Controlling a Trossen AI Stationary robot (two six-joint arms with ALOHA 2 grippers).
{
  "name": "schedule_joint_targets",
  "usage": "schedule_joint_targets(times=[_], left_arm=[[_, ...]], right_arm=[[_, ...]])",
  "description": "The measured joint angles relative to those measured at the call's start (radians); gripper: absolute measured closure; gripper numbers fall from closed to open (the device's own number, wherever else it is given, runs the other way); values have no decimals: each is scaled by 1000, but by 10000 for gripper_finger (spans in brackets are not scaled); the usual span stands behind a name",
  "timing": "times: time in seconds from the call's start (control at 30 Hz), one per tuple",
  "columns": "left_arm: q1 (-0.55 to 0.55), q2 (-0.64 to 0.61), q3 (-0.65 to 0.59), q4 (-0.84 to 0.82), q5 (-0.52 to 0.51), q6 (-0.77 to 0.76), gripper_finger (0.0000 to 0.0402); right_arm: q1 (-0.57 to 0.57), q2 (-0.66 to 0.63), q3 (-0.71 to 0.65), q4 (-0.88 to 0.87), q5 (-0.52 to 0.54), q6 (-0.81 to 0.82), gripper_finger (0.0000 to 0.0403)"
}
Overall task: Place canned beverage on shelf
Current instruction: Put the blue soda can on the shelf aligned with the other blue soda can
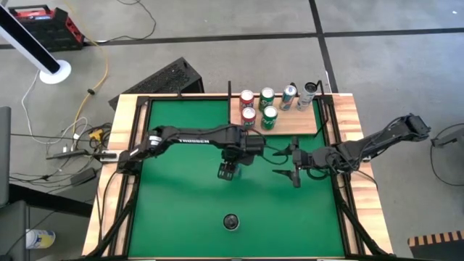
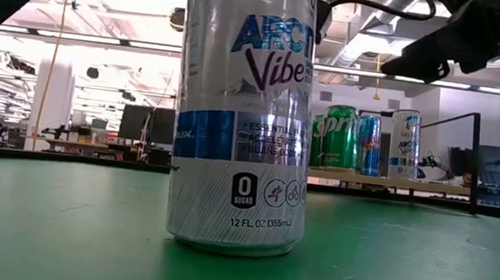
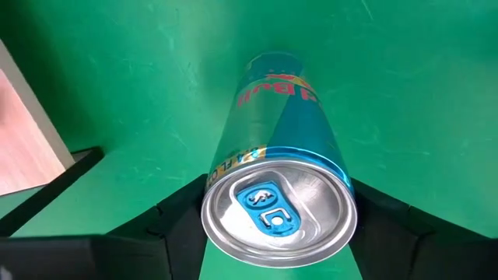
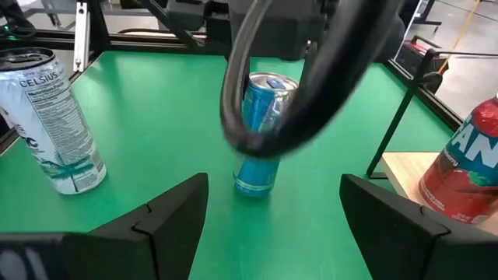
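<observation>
A slim blue can (image 3: 276, 117) stands upright on the green table top near its middle, also seen as the blue can (image 4: 255, 167) in the right wrist view. My left gripper (image 1: 227, 172) is straight above it, shut on it. My right gripper (image 1: 293, 172) hovers open a little to the can's right, pointing toward it with nothing between its fingers. The shelf (image 1: 299, 125), a light-wood plank with black posts, stands at the table's far right and carries several upright cans. My left gripper holds the blue can by its upper wall just under the top rim (image 3: 216, 180), pinched between the two fingers (image 3: 167, 233), one on each side. The fingers come from above, pointing down. The can is upright with its base on the table (image 4: 253, 189).
A tall silver can (image 1: 230, 221) stands alone near the table's front edge, the same silver can (image 2: 243, 112) filling the low view. A red can (image 4: 467, 163) stands at the shelf's near corner. Black cables hang from the left arm between the two grippers.
</observation>
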Motion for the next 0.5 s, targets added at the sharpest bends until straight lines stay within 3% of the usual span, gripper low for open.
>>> schedule_joint_targets(times=[0.5], left_arm=[[4, -1, 0, -27, 41, -11, 153]], right_arm=[[0, 0, 0, 0, 1, 2, 89]])
